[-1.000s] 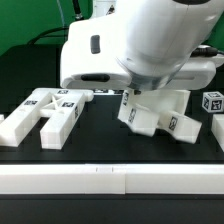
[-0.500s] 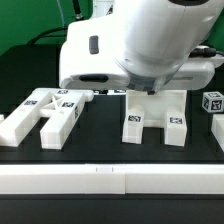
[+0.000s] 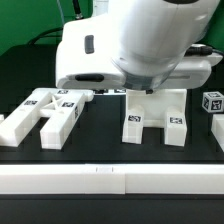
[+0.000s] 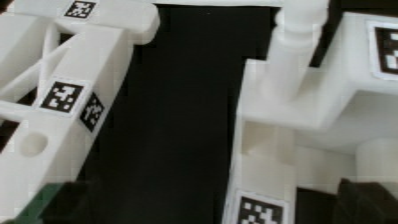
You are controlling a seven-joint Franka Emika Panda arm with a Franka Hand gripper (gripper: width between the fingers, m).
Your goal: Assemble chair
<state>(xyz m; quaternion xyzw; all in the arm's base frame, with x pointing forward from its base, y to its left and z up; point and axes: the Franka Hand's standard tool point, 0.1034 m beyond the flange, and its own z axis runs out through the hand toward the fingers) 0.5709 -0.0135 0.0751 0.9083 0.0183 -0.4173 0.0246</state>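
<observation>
A white chair piece (image 3: 153,120) with two tags on its front stands upright on the black table, directly under my big white gripper (image 3: 143,92). The gripper hangs just above it, and its fingers are mostly hidden behind its own body. Nothing is held. Left of it lies a group of white tagged chair parts (image 3: 48,112), joined in a forked shape. In the wrist view, a slotted white part with tags (image 4: 68,97) and a white block (image 4: 311,115) flank a strip of black table (image 4: 187,120).
A small tagged cube (image 3: 211,102) sits at the exterior view's right. Another white part (image 3: 219,131) is cut off by the right edge. A white rail (image 3: 110,181) runs along the table's front. Green backdrop stands behind.
A second ago the chair piece hung tilted in the gripper. It now stands flat on the table, let go, and the gripper has stayed nearly in place.
</observation>
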